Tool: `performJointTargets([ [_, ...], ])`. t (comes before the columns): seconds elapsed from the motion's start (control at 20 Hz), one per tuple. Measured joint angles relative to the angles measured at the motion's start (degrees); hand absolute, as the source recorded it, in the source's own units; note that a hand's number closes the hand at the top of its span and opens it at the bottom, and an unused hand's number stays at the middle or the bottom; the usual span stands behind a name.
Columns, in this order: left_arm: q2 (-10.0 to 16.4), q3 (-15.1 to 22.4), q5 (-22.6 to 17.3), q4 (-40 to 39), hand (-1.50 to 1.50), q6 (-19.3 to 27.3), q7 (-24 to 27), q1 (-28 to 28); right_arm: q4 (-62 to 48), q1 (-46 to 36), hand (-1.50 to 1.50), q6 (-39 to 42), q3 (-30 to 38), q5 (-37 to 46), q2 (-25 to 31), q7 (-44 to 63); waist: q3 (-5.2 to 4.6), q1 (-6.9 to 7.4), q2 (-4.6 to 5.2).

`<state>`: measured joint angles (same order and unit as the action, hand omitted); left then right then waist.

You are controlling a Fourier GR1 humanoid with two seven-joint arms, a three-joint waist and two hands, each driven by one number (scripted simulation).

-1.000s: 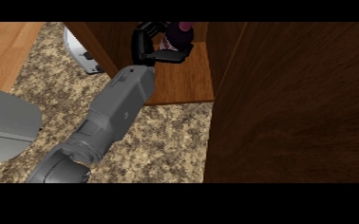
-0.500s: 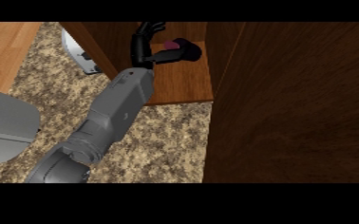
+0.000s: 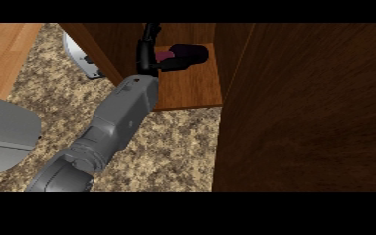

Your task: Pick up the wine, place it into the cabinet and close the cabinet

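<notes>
Inside the cabinet (image 3: 192, 87), just over its shelf, the wine (image 3: 183, 54) sits tipped sideways with the left hand (image 3: 149, 57) curled round it. So the pickup and carry look done. Left to do, I'd guess: let go, pull out, swing the door (image 3: 294, 119) shut.

Maroon wine (image 3: 189, 53); brown wood-grain cabinet (image 3: 294, 104); speckled beige counter (image 3: 169, 144).

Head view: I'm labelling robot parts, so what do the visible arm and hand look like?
One arm shows: a smooth grey left forearm, thick and rounded, with a bulkier, darker grey segment near the lower edge. It ends in the slim black left hand with thin fingers. No cables or markings show.
</notes>
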<state>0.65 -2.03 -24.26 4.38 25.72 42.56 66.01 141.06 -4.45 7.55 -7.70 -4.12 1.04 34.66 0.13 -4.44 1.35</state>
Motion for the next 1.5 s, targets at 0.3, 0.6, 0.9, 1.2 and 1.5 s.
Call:
performJointTargets([
  [0.3, -0.28, -0.20, 0.48, 0.24, -1.50, 1.25, 2.12, -1.37, -0.30, -1.36, -1.50, -0.17, 0.08, -0.06, -0.08, 0.26, -0.03, -0.14, 0.20],
  [0.6, -0.42, -1.28, 0.09, 1.05, -1.50, 0.91, 3.85, -1.93, -0.29, -1.08, -1.50, -0.13, -0.07, -0.18, -0.29, 0.40, -0.07, -0.20, 0.22],
  [0.9, -0.69, -1.28, 0.57, 1.50, -1.50, -2.14, 5.48, -2.96, -0.55, -0.74, -1.50, 0.02, -0.39, -0.27, -0.52, -0.32, -0.02, -0.12, 0.11],
  [1.2, -0.70, -0.70, 1.46, 1.30, -1.50, -5.07, 6.06, -3.00, -0.93, -1.56, -1.50, -0.35, -0.40, -0.54, -0.76, -0.17, -0.07, 0.00, 0.12],
  [1.5, -0.71, -0.25, 1.39, 1.15, -1.50, -7.14, 5.99, -3.07, -0.41, -1.18, -1.50, -0.67, -0.71, -0.50, -0.35, 0.29, -0.17, 0.02, -0.01],
])
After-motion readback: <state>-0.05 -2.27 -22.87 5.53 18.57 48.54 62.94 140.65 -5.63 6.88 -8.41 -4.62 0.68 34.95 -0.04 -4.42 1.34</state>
